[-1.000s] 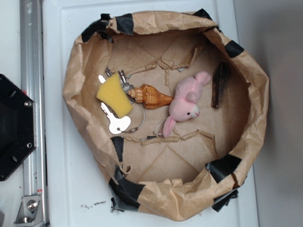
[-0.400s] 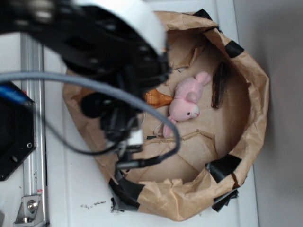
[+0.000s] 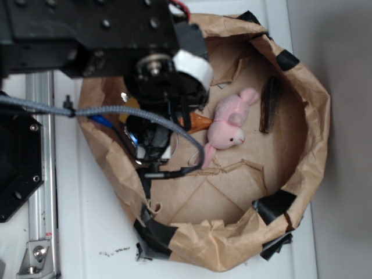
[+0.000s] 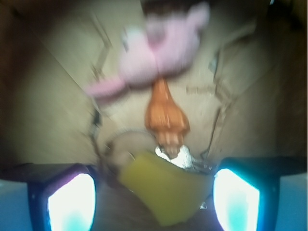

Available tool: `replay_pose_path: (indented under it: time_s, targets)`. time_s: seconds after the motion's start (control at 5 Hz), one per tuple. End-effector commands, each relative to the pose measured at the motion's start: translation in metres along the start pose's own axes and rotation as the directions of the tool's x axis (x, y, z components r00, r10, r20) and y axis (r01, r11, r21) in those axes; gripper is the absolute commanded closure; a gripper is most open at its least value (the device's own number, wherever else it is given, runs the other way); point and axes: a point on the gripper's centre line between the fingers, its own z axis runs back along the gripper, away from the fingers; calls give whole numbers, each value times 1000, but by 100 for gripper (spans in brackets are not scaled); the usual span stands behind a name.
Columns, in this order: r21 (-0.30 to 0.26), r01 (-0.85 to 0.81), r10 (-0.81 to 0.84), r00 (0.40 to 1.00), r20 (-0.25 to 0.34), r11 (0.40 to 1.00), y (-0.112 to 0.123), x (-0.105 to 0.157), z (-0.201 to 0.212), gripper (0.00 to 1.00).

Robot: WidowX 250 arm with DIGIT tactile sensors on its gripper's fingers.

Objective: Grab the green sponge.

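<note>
- While the arm covers the upper left of the exterior view, the wrist view shows one gripper (image 4: pixel 154 197) with its two fingers (image 4: pixel 67 202) spread wide, one at either lower corner of the frame.
- One green sponge (image 4: pixel 163 192), yellow in colour, lies between those fingers at about 6 o'clock in the wrist view; neither finger touches it, and nothing is held.
- In the exterior view the sponge is mostly hidden beneath the arm; only a yellow part of it shows at the arm's left edge.
- One orange-brown seashell (image 4: pixel 166 118) lies just beyond the sponge, toward 12 o'clock from it in the wrist view, its broad end close to the sponge's edge; whether they touch I cannot tell. In the exterior view only its pointed tip (image 3: pixel 200 121) shows past the arm.
- One pink plush rabbit (image 3: pixel 229 125) lies at the seashell's narrow end, near the middle of the container.
- Silver metal, probably keys (image 4: pixel 180 159), glints between sponge and seashell; the blur hides how many.
- One dark brown flat piece (image 3: pixel 269 104) rests at 3 o'clock from the rabbit, against the wall.
- One brown paper-lined container (image 3: pixel 314 116) with black tape patches on its rim holds everything, and sits on one white surface (image 3: pixel 87 232).
</note>
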Motion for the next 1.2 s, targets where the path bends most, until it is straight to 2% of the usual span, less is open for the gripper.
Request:
replay_pose_path:
  time_s: [0.0,0.2,0.4,0.6,0.8,1.0]
  targets:
    - [79,107,-100,991,-93,991,15,4,-43,0]
    - [147,55,-39,993,-108,988,6,24,-49,100]
    - [172,59,-48,997,-66,983,3,22,-37,100]
    - [175,46,-57,997,57,983,-15,31,13,100]
    - [117,2,-19,989,143,993,-26,44,64,100]
    - [82,-50,35,984,177,995,-25,45,115,100]
